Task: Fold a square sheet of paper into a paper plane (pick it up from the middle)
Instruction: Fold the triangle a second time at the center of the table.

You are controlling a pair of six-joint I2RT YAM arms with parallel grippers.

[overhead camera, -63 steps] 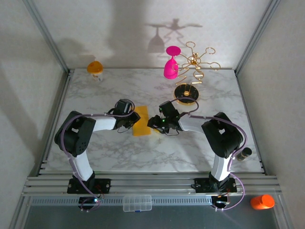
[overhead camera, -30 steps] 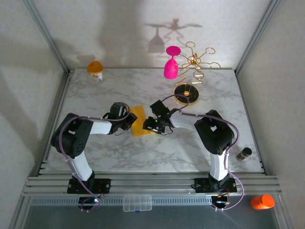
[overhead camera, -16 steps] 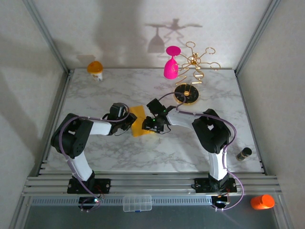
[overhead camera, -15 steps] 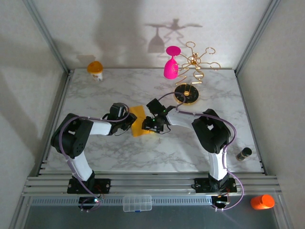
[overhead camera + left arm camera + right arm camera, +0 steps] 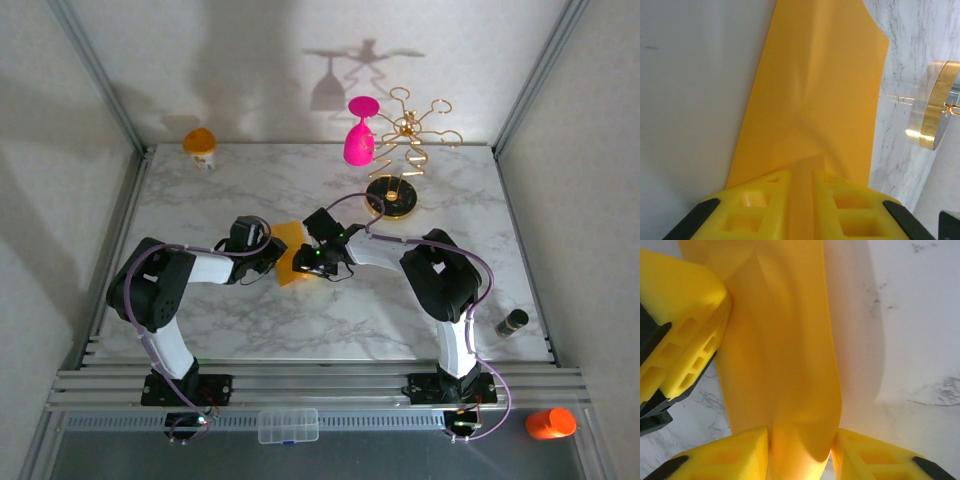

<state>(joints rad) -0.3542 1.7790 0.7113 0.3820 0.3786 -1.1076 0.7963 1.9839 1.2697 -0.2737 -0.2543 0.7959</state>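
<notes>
Tabletop (image 5: 200,300) in white marble, with the gold rack (image 5: 392,198) and the pink goblet (image 5: 359,135) well back and out of play. Both arms meet at the middle, and between them is the square sheet of paper (image 5: 288,258). It's bowed up into a soft ridge and throws a shadow on the marble in the right wrist view. No dart shape yet; this reads as an early fold, the two sides being brought together along a centre line.

The left gripper (image 5: 801,176) is pinched almost completely together on the near edge of the sheet, a firm hold. The right gripper (image 5: 801,452) has its jaws part-way apart with the raised ridge filling the gap. I cannot tell whether it truly bites or merely brackets the paper.

Next, by my reckoning, the right side needs a sure pinch. Then both must keep the edges aligned while the ridge is pressed down into a sharp crease; any skew now would spoil the plane.
</notes>
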